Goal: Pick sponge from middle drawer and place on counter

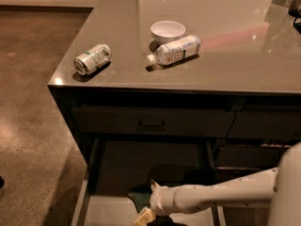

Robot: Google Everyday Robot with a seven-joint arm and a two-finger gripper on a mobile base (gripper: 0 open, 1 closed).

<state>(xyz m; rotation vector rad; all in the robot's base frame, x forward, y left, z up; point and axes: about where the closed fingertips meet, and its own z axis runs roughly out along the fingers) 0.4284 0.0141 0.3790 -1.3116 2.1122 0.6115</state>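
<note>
The middle drawer [101,211] is pulled out at the bottom, showing a pale grey floor and dark sides. The sponge [139,197] lies in it as a dark green patch. My gripper [146,202] reaches in from the right on a white arm and sits right at the sponge, low in the drawer. The sponge is partly hidden by the gripper. The counter [225,60] is a glossy grey-brown top above the drawers.
On the counter stand a white bowl [168,31], a plastic bottle [176,50] lying on its side, and a tipped can [92,59] near the left corner. A shut dark-fronted drawer with a black handle [151,124] is above the open one. Brown floor lies at the left.
</note>
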